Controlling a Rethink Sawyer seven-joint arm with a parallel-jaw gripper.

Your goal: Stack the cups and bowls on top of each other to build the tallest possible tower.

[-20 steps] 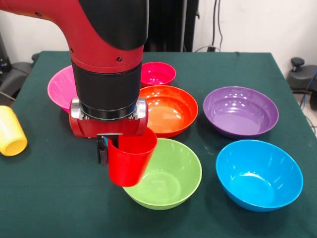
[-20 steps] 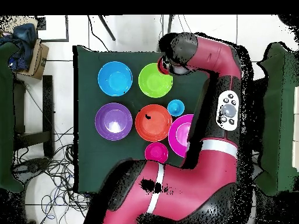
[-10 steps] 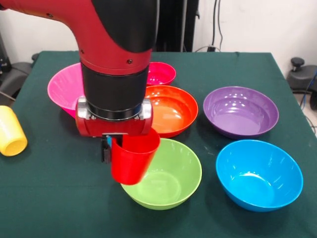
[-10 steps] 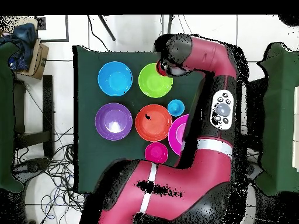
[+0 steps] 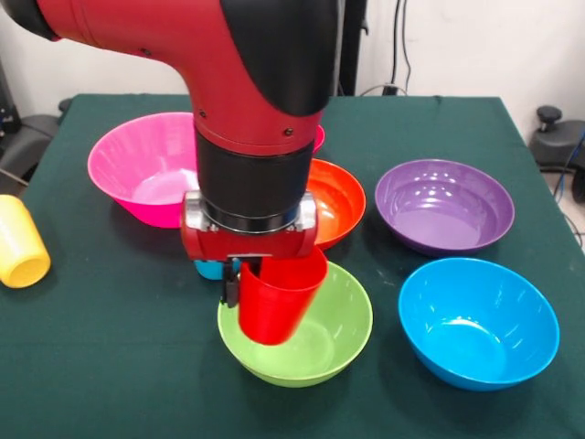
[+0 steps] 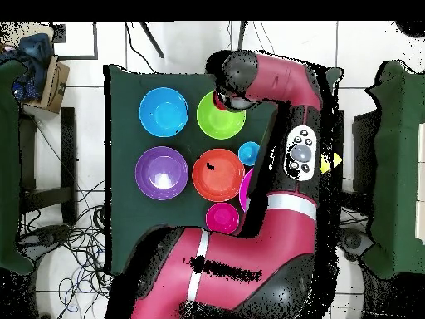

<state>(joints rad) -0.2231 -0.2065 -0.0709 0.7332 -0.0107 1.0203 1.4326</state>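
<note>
The red cup (image 5: 274,306) hangs upright and slightly tilted over the near-left part of the lime green bowl (image 5: 338,329), its base still above the bowl's rim. The gripper (image 5: 239,283) holds it, the dark fingers (image 5: 229,285) clamped on the cup's wall at its rim. The green bowl sits near the table's (image 5: 110,366) front edge, with the blue bowl (image 5: 478,322) beside it toward the right edge. Behind them stand the purple bowl (image 5: 444,205), the orange bowl (image 5: 340,197) and the large pink bowl (image 5: 142,166). A light blue cup (image 6: 249,153) stands just beside the orange bowl. A yellow cup (image 5: 20,241) lies on its side at the left edge.
</note>
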